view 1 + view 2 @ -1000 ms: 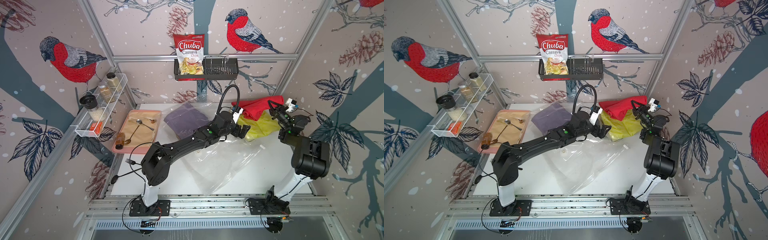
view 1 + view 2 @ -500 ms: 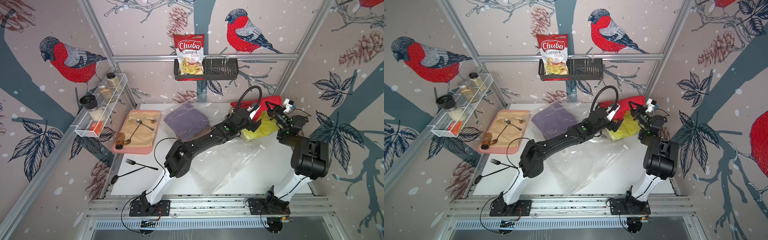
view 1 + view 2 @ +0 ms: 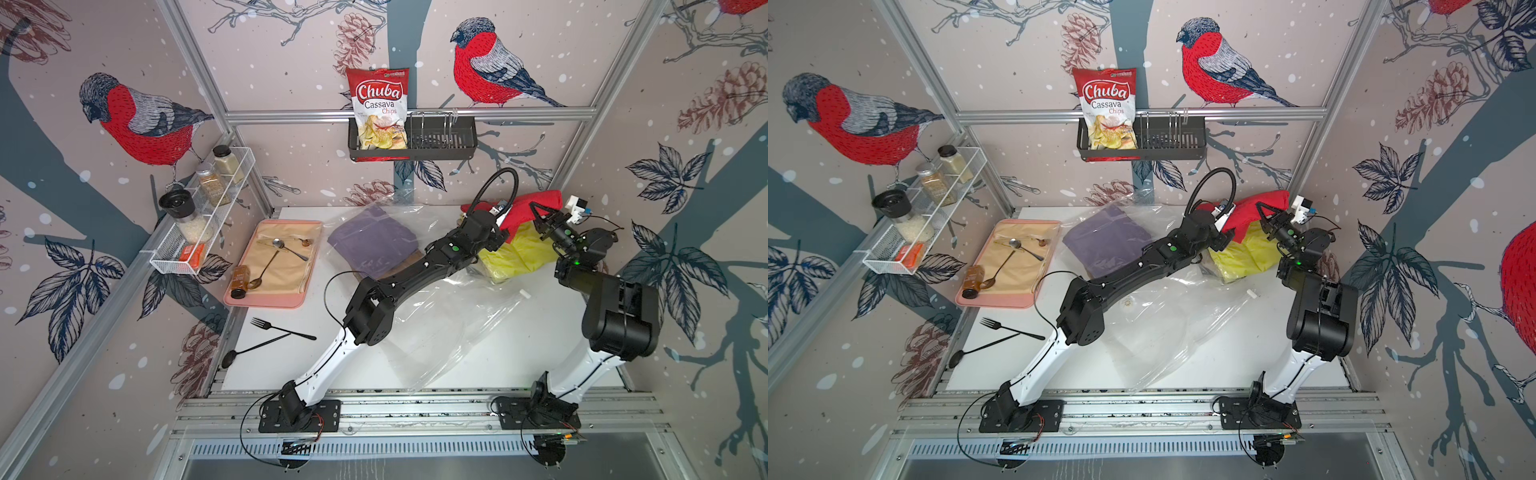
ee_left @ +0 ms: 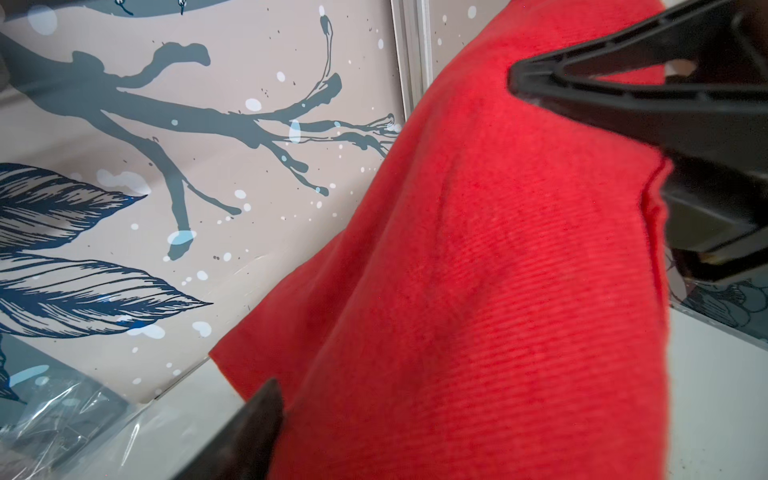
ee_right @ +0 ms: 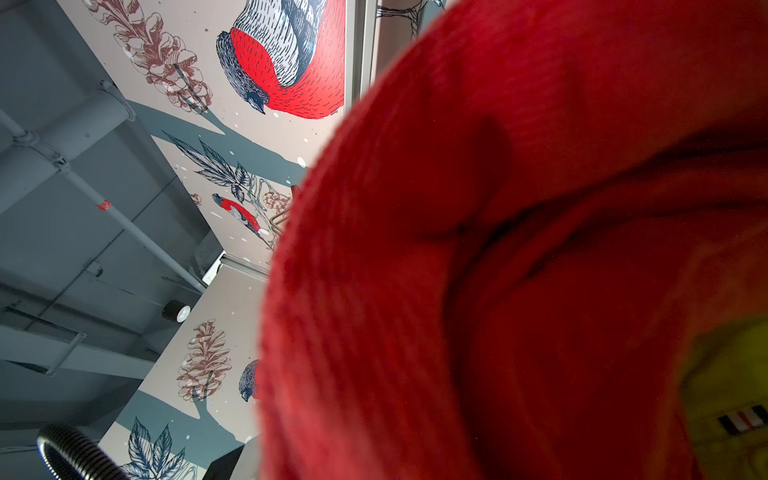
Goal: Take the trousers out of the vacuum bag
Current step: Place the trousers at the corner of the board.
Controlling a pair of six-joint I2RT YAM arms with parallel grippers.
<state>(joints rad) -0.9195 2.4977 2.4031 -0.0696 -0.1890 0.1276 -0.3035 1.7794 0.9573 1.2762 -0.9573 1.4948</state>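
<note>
Label (image 5: 744, 419) on yellow trousers (image 5: 731, 374) beside red trousers (image 5: 498, 291), right wrist only

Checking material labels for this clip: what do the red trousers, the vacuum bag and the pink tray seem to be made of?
The red trousers look like matte woven cloth, perhaps corduroy; fine ribs run across them. The vacuum bag looks like thin, clear, glossy plastic film; its creases glint and the table shows through. The pink tray is probably matte plastic or silicone, judging by its smooth rounded rim.

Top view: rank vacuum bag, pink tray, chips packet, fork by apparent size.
1. vacuum bag
2. pink tray
3. chips packet, though it hangs nearer the camera, so this rank is unsure
4. fork
</note>
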